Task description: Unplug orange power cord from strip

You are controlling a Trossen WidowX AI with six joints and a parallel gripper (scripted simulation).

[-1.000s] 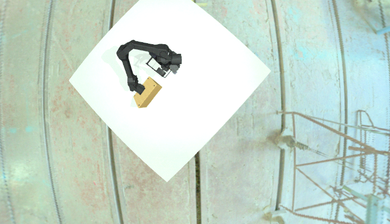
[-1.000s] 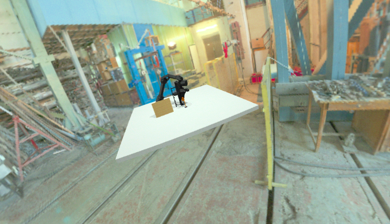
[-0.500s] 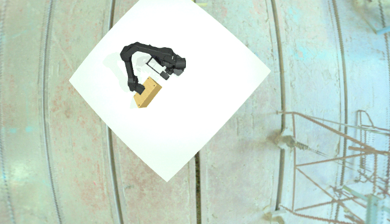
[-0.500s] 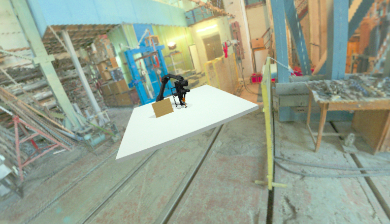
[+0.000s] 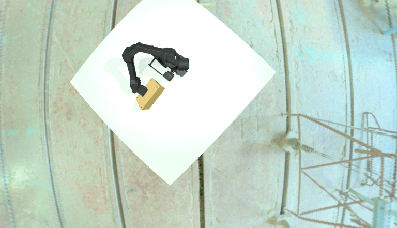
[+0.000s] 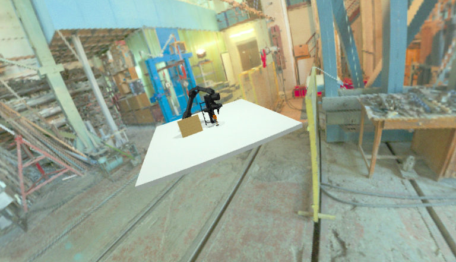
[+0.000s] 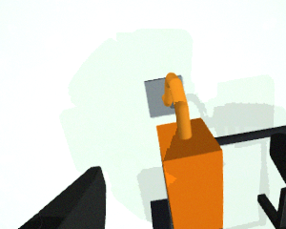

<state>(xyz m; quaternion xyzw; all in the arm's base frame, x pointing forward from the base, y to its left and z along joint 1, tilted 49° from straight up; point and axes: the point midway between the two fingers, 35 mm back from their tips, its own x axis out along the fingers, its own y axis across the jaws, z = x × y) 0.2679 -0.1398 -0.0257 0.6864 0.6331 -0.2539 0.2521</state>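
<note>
My gripper point(image 7: 189, 160) point(image 5: 174, 74) is open, its fingers wide apart on either side of the orange plug point(image 7: 195, 191) point(image 6: 214, 116) in the wrist view. White background shows between the left finger and the plug, and there is a gap on the right too. The orange cord point(image 7: 182, 116) runs from the end of the plug, bends and comes down over a small grey square point(image 7: 157, 99). A black piece point(image 7: 159, 215) shows beside the plug at the lower edge; I cannot tell whether it is the power strip. The seating of the plug is hidden.
A thin black frame point(image 7: 253, 135) stands just right of the plug, close to the right finger. A tan block point(image 5: 149, 93) point(image 6: 190, 126) is beside the arm's base. All stand on the white table top point(image 5: 190, 120) point(image 6: 218, 145).
</note>
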